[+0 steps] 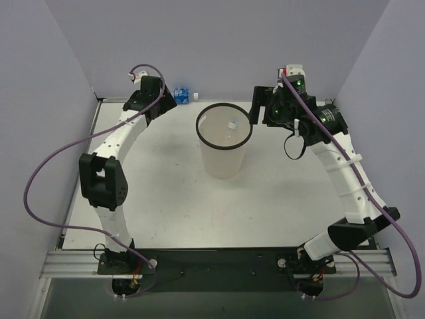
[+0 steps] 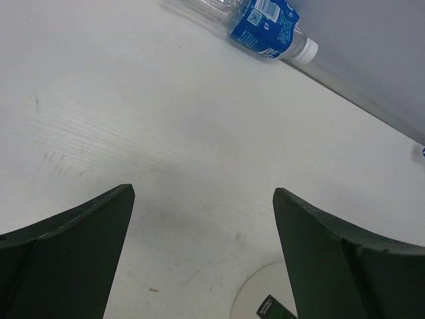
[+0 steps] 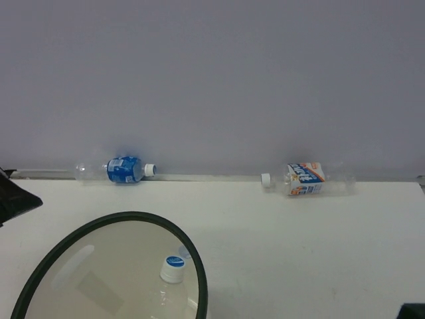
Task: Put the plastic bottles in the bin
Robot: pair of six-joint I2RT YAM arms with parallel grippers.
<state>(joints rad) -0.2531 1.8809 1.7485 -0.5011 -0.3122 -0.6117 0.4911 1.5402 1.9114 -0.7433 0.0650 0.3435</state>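
Your left gripper (image 2: 202, 193) hangs spread wide over the white table (image 2: 133, 100), with nothing between its dark fingers (image 2: 66, 266) and nothing touching them. The blue-label bottle (image 2: 262, 23) lies on its side ahead of them, against the back wall, beyond and left of the bin (image 1: 224, 143). The left arm (image 1: 109, 159) reaches from the near edge up past the bin's left side, its elbow bent outward.

Your right gripper (image 1: 257, 106) sits just beside the bin's right rim. In the right wrist view only two dark finger tips show, at opposite edges of the frame, so it is splayed wide and holds nothing. The right arm (image 1: 345, 179) arcs in from the right and folds back toward the bin.

The plain bottle (image 3: 174, 269) is inside the bin, white cap up. The red-white-label bottle (image 3: 305, 179) lies on its side by the back wall, beyond and right of the bin, well apart from the blue one.
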